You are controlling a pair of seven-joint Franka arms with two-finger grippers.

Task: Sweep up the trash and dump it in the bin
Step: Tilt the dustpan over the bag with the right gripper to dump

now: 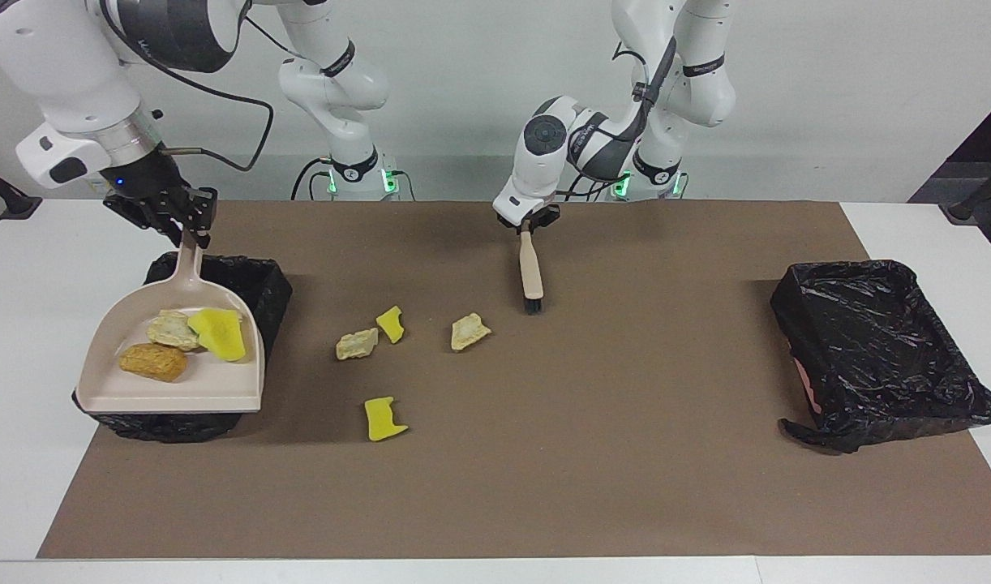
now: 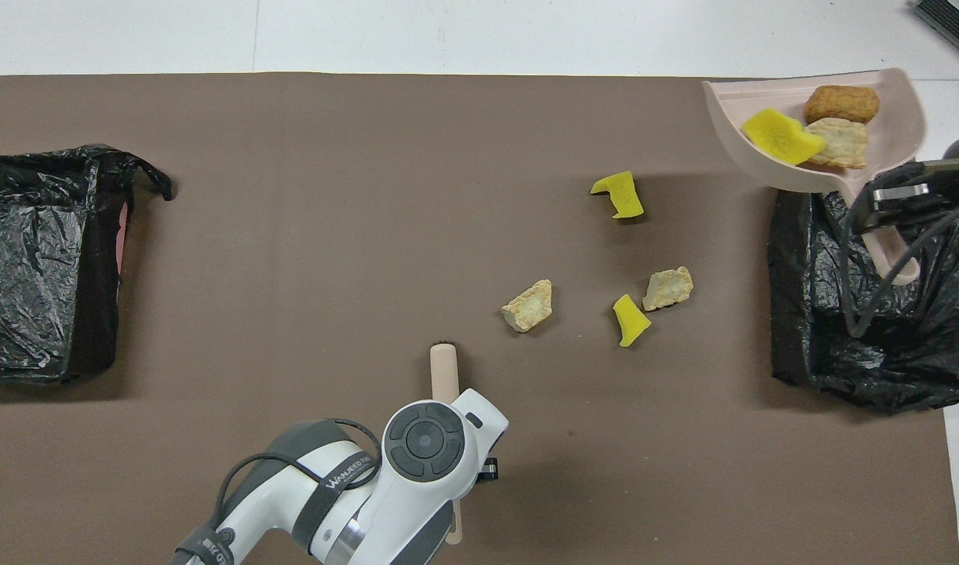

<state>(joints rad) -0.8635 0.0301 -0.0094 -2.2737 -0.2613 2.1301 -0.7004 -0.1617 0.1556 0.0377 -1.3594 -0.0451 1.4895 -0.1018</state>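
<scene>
The right tool (image 1: pixel 189 231), clamped on the beige plastic dustpan (image 1: pixel 175 388), holds three chunks over the black-lined bin (image 1: pixel 264 280), undumped, while four small chunks (image 1: pixel 385 418) lie unswept mid-surface near the left tool (image 1: pixel 528 228), clamped on the black-bristled beige brush (image 1: pixel 531 276).

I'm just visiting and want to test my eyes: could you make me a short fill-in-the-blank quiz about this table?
1. The right pincer holds the beige plastic dustpan over a ___-lined bin.
2. The dustpan carries ___ trash chunks.
3. ___ chunks lie on the brown mat.
4. The left pincer holds a beige ___ with black bristles.

Missing words: black; three; four; brush
</scene>
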